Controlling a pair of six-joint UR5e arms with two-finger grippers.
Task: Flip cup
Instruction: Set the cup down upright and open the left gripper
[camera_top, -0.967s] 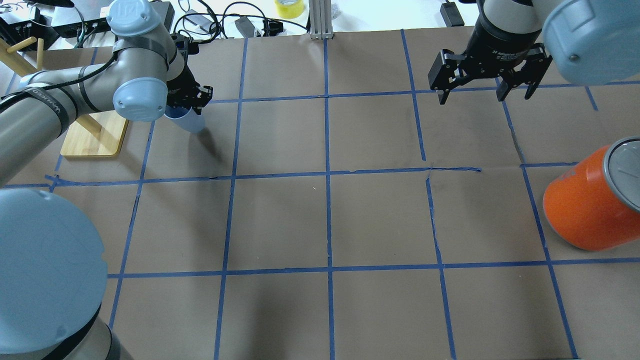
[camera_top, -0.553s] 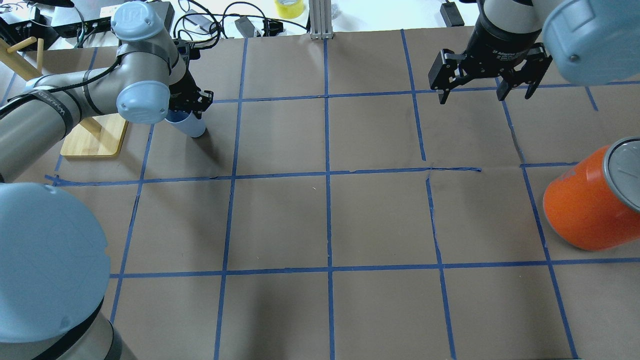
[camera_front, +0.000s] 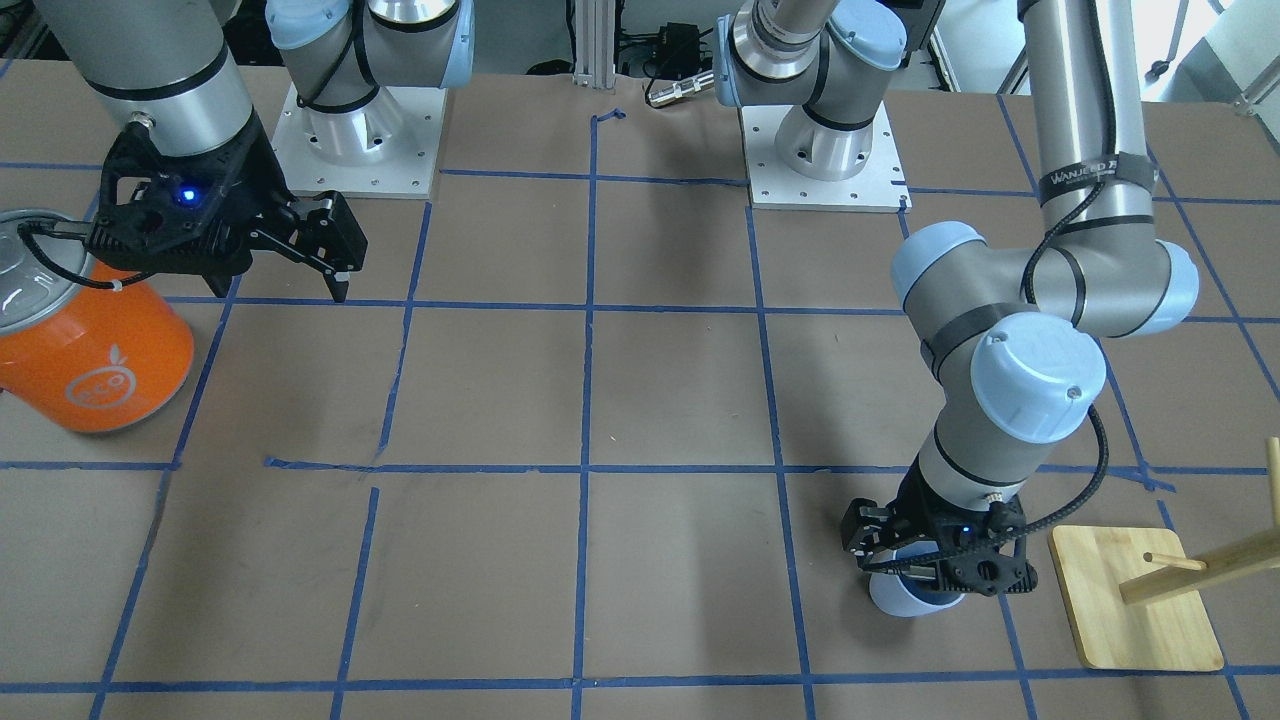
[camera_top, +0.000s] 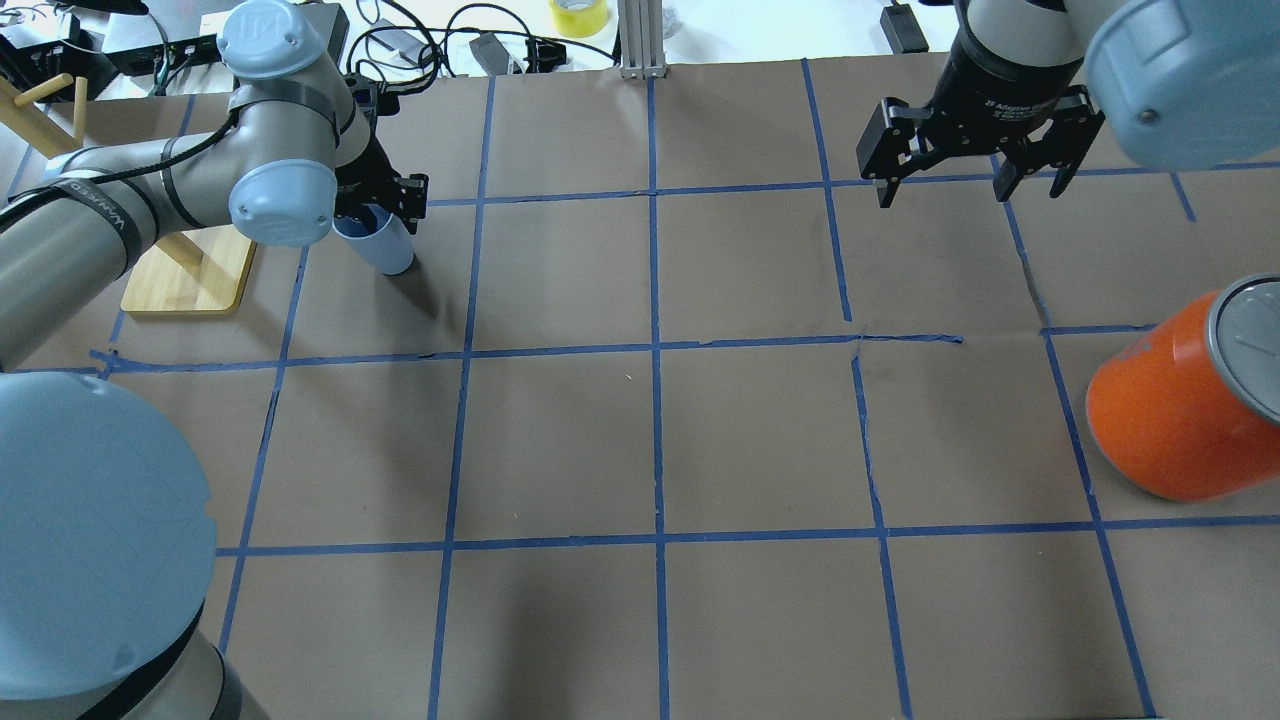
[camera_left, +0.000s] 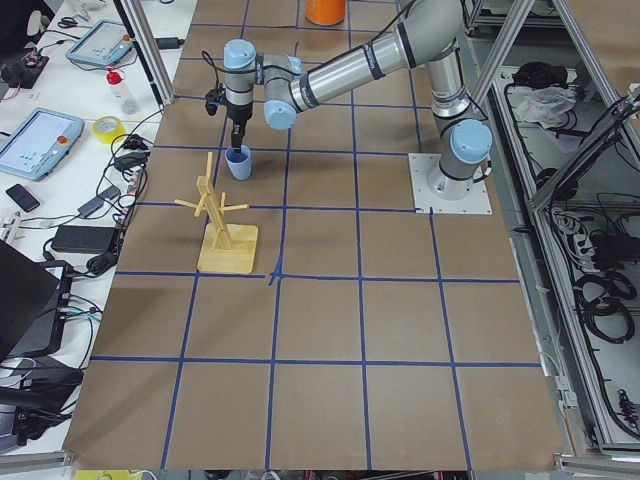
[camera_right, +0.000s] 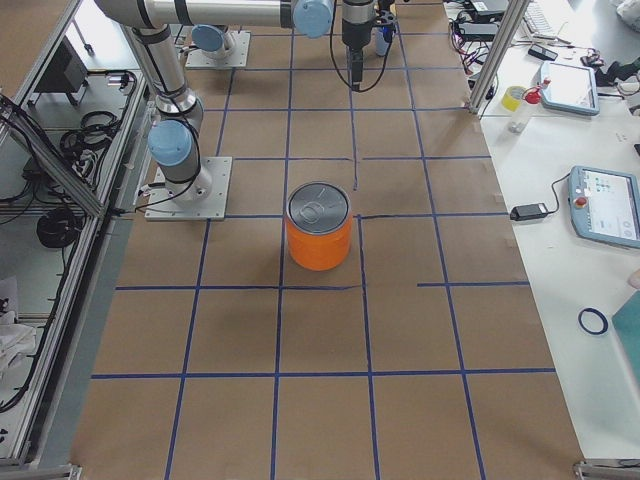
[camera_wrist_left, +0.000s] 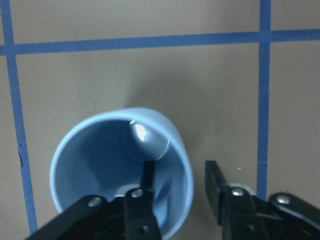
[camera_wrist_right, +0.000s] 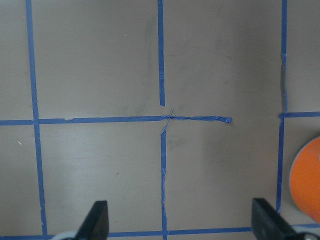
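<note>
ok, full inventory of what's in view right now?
small pale blue tapered cup: 1, pale blue, upright, mouth up, far side of the table on the robot's left
large orange can with grey lid: 1, orange and grey, upright, robot's right side
pale wooden peg rack: 1, light wood, beside the cup
yellow tape roll: 1, yellow, beyond the far edge
brown paper table cover: 1, brown, blue tape grid
left gripper: 1, black, open, fingers straddling the cup wall
right gripper: 1, black, open, empty
</note>
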